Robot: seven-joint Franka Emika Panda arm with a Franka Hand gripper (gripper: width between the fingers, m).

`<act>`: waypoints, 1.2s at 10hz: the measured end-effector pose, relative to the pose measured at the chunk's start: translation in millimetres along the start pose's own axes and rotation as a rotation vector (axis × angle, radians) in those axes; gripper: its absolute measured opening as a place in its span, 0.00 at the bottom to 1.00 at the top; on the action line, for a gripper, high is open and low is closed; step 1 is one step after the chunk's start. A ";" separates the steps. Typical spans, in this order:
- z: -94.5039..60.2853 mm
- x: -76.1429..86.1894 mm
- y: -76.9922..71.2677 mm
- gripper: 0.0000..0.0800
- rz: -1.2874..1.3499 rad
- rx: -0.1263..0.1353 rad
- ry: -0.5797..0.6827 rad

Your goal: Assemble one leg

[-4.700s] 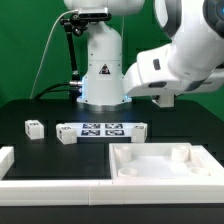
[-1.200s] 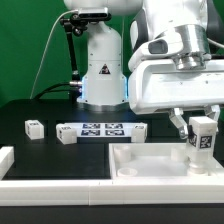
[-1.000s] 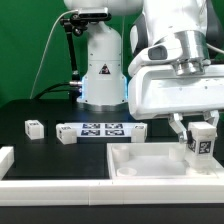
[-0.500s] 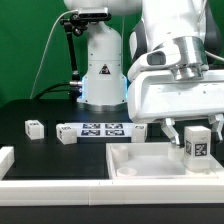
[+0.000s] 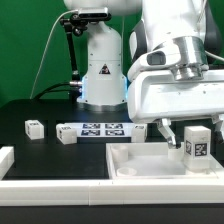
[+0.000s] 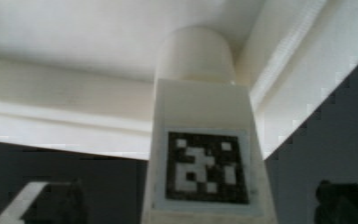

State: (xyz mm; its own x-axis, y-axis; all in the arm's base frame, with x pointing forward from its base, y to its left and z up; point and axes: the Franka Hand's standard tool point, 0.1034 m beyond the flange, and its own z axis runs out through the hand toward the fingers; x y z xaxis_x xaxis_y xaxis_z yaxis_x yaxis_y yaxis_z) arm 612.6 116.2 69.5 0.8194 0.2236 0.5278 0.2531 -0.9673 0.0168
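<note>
The leg (image 5: 197,143), a small white block with a black-and-white tag, stands upright over the right part of the large white tray-like piece (image 5: 135,178). My gripper (image 5: 192,132) straddles it from above, with its fingers a little apart from the leg's sides, so it is open. In the wrist view the leg (image 6: 202,130) fills the middle, its rounded end against the tray's inner corner (image 6: 69,90). The dark fingers (image 6: 30,203) sit wide on both sides of my gripper (image 6: 190,205), not touching the leg.
Two more small white tagged blocks (image 5: 34,127) (image 5: 67,134) lie on the black table at the exterior view's left. The marker board (image 5: 102,129) lies behind the tray. A white part (image 5: 8,158) sits at the front left. The robot base (image 5: 100,70) stands at the back.
The gripper and the leg came down and toward the exterior view's right over the tray. The fingers have spread away from the leg. Nothing but the fingers moved in the last half second.
</note>
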 end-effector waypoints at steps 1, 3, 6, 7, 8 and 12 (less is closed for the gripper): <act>-0.3 0.5 0.2 0.81 0.000 0.000 0.001; -14.1 11.9 3.0 0.81 -0.001 0.000 -0.017; -14.5 8.7 0.6 0.81 -0.002 0.010 -0.070; -14.0 7.0 -3.6 0.81 -0.004 0.031 -0.180; -11.8 12.5 -2.7 0.81 0.000 0.037 -0.215; -11.2 13.5 1.3 0.81 0.005 0.081 -0.493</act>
State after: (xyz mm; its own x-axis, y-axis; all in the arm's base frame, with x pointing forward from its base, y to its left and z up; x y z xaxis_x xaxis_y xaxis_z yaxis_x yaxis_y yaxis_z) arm 618.2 116.6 86.2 0.9614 0.2679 0.0632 0.2716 -0.9605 -0.0606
